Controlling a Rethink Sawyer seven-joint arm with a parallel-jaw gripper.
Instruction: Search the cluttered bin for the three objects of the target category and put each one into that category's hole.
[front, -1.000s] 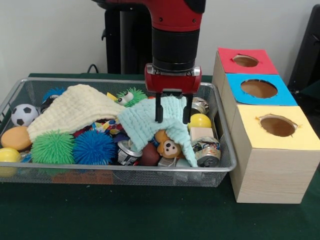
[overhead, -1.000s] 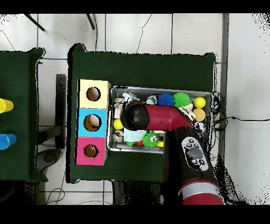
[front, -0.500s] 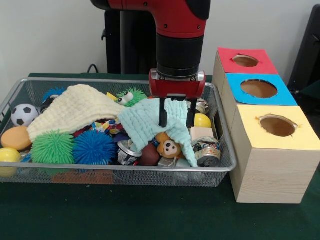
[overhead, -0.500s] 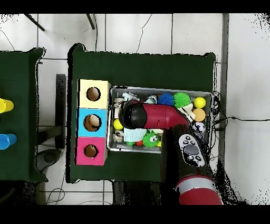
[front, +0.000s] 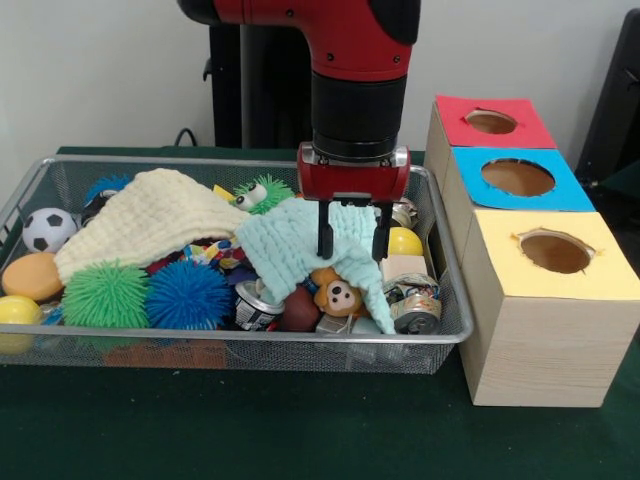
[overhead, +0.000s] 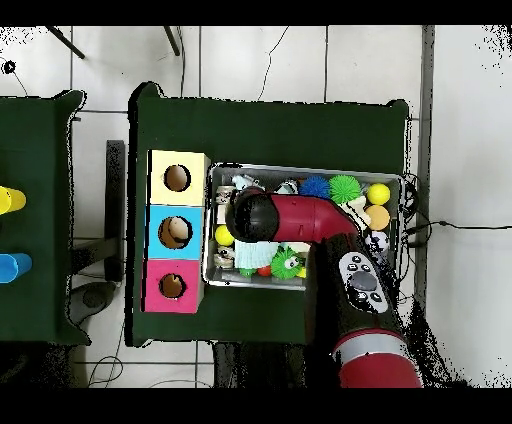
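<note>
The wire-mesh bin (front: 250, 336) stands on the green table, full of toys; it also shows in the overhead view (overhead: 305, 168). My gripper (front: 351, 245) is open and empty. It hangs over the bin's right part, its fingertips (front: 323, 250) just over a mint-green cloth (front: 285, 250). A brown plush monkey with a tan face (front: 337, 291) peeks from under that cloth, just below the gripper. The duck is hidden. The hole in the red top (front: 491, 122) is on the far box at the right in the front view, at the lower left in the overhead view (overhead: 172, 286).
A pale yellow cloth (front: 150, 215) covers the bin's left middle. Green (front: 105, 293) and blue (front: 187, 293) spiky balls, drink cans (front: 415, 308), a yellow ball (front: 403, 240) and a small football (front: 47, 229) lie around. Blue-topped (front: 517, 177) and yellow-topped (front: 554, 250) holes follow the red one in a row.
The gripper has shifted a little to the right in the front view and slightly lower over the mint cloth. It stays open. The toys have not moved.
</note>
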